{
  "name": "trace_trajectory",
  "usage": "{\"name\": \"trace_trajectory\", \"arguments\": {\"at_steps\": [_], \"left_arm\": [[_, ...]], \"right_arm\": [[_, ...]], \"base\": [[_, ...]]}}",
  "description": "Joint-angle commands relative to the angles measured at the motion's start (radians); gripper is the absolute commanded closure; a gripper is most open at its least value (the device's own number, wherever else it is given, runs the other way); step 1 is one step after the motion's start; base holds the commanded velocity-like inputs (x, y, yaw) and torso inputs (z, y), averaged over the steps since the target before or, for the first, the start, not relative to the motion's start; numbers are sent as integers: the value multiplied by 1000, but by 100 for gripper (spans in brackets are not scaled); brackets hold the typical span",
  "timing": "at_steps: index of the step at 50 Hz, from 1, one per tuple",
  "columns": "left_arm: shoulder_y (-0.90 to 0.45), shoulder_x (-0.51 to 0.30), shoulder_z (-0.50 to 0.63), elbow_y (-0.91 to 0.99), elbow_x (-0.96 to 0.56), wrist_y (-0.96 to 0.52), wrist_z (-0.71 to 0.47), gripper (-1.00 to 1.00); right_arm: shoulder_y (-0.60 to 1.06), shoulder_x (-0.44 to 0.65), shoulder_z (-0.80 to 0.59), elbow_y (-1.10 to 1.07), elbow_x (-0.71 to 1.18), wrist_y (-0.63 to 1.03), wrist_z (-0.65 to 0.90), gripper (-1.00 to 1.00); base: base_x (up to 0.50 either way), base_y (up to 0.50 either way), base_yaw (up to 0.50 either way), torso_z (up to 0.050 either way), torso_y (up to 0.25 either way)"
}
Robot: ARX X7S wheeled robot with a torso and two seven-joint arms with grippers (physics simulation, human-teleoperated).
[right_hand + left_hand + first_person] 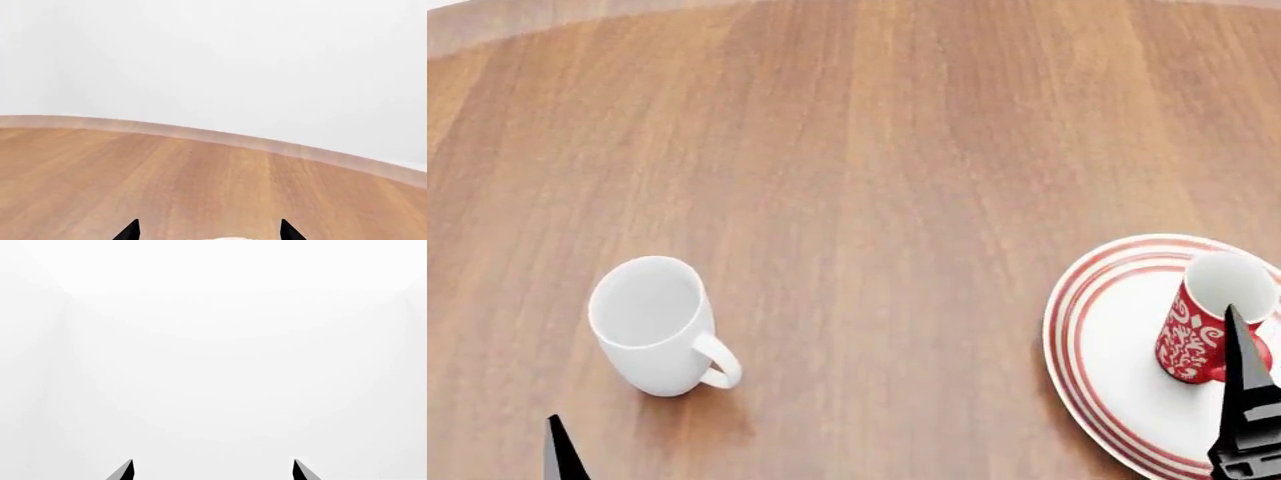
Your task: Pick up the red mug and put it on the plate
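1. Because the left wrist camera faces only blank white, it shows nothing of the task's things; two dark tips of the left gripper [213, 471] peek in at the frame's edge, set wide apart with nothing between them, so the left fingers look spread and idle, probably parked out of the way.

2. Seen from the head view, the red mug [1201, 325] stands upright on the plate [1094, 345], on the plate's inner white field and a little toward the far rim, its white inside facing up. That placement reads as the goal already met: the mug rests on its own base, not leaning. A dark tip of the right gripper [1244, 400] rises just in front of the mug's handle side and overlaps it in the picture; I cannot tell from here whether it touches. The plain white mug [661, 325] stands well apart on the table [881, 150], handle turned toward the robot, untouched as the distractor. One tip of the left fingers shows at the bottom edge, near the white mug but clear of it.

3. From the right wrist view, two dark fingertips [131, 231] stand wide apart over the wood, a sliver of white rim between them at the frame's edge; the right fingers appear open, consistent with a release, gripping nothing.
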Motion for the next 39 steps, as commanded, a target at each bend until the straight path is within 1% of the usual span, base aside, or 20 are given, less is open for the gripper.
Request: {"name": "trace_trajectory", "arguments": {"at_steps": [1,21,39], "left_arm": [[1,0,-3,0,3,0,0,-100],[2,0,-6,2,6,0,-1,-100],[4,1,-11,2,11,0,-1,-100]], "right_arm": [[-39,-2,25,-131,37,45,14,-100],[-82,-7,33,-278,66,87,37,-100],[-131,-15,30,-355,73,67,27,-100]], "base": [[0,0,0,0,0],[0,0,0,0,0],[0,0,0,0,0]]}}
